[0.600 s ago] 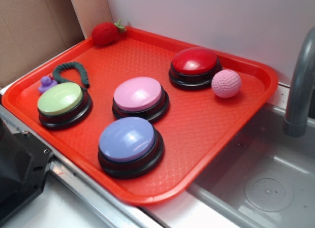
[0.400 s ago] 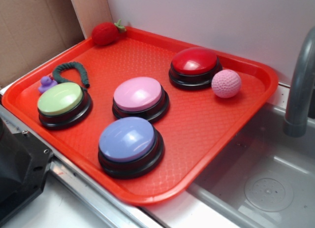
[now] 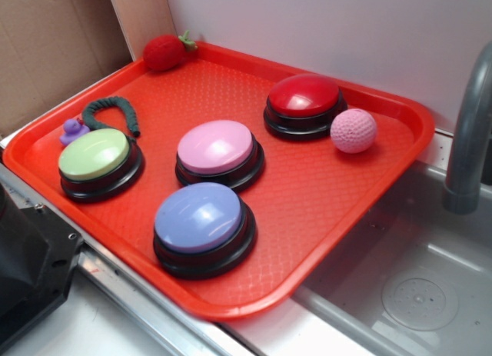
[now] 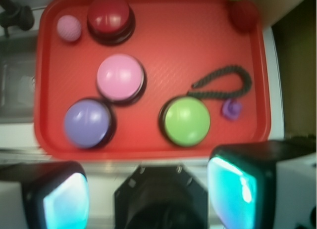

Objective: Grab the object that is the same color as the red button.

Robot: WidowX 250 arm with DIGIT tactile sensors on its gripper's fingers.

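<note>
Wrist view shows the most, so start there. Red tray (image 4: 153, 142) fills the frame, textured floor, raised rim; beside it a steel sink (image 3: 400, 294) with a grey faucet (image 3: 470, 133).

Four dome buttons on black bases sit on the tray: lilac (image 3: 201, 224) nearest the front edge, pink (image 3: 218, 151) mid-tray, green (image 3: 98, 160) at one side, red button (image 3: 304, 102) toward the back.

Pink dimpled ball (image 3: 354, 130) just beside the red button, looks like touching its base. Dark green cord (image 3: 114, 112) curls behind the green button, with a small purple duck-like toy (image 3: 73, 130) beside its bend.

Strawberry (image 3: 164, 51) (the red match, fuzzy, green leaf top) sits on the tray's far corner rim by the cardboard wall, well apart from every button.

Gripper (image 4: 148, 189) sits off the tray's near edge, fingers wide apart, nothing between them. In the wrist view the strawberry (image 4: 242, 14) lies at the top right, so it is on the far side of the whole tray, diagonally across. The green button lies roughly along that line. My read: the reach has just begun, and it needs a long forward move to the far corner. The strawberry's long axis seems to run along the side rim, leaf end toward the back.

No brands, labels or writing readable anywhere.
</note>
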